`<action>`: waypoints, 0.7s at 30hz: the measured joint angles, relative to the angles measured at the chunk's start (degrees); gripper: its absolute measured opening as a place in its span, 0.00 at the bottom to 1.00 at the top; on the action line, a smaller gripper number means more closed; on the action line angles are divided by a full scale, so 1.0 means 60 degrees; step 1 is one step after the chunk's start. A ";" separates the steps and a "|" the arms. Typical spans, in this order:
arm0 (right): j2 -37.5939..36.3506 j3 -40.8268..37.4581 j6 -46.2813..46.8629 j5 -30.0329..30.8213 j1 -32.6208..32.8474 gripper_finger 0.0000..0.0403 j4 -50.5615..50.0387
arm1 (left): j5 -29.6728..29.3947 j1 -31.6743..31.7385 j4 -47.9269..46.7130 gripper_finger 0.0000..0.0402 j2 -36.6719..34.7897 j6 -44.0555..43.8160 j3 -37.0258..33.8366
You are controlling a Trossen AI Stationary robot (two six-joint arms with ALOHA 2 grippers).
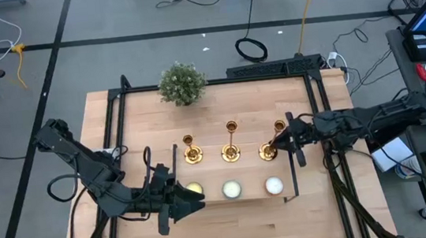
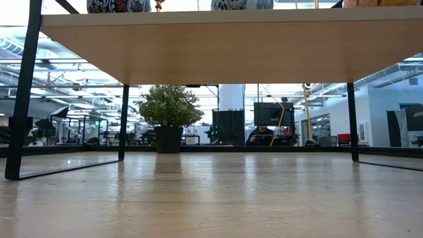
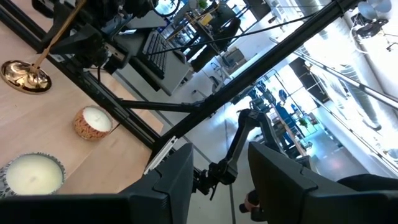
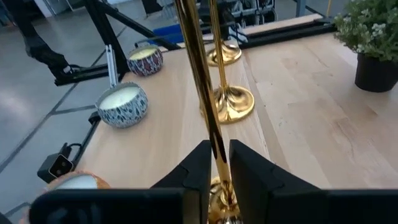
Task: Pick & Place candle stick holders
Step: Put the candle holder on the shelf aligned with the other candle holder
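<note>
Right tool [image 4: 216, 163] astride candlestick [image 4: 200, 81] (unlabelled).

Three gold candle stick holders [image 1: 191, 150] [image 1: 231, 142] [image 1: 269, 146] are counted in a row, three round candles [image 1: 193, 190] [image 1: 231, 189] [image 1: 274, 185] (one partly hidden) beside them, and one potted plant [image 1: 181, 83].
</note>
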 joint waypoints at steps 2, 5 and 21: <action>0.0095 0.0000 -0.0019 0.0093 0.0000 0.14 0.0005 | 0.0000 0.0000 0.0000 0.40 0.0000 0.0000 -0.0002; 0.0208 0.0000 -0.0023 0.0218 -0.0004 0.14 0.0038 | 0.0000 0.0000 0.0000 0.40 0.0000 0.0000 -0.0002; 0.0386 0.0004 -0.0198 0.0495 -0.0004 0.14 0.0042 | 0.0015 0.0000 0.0003 0.40 0.0000 -0.0073 0.0000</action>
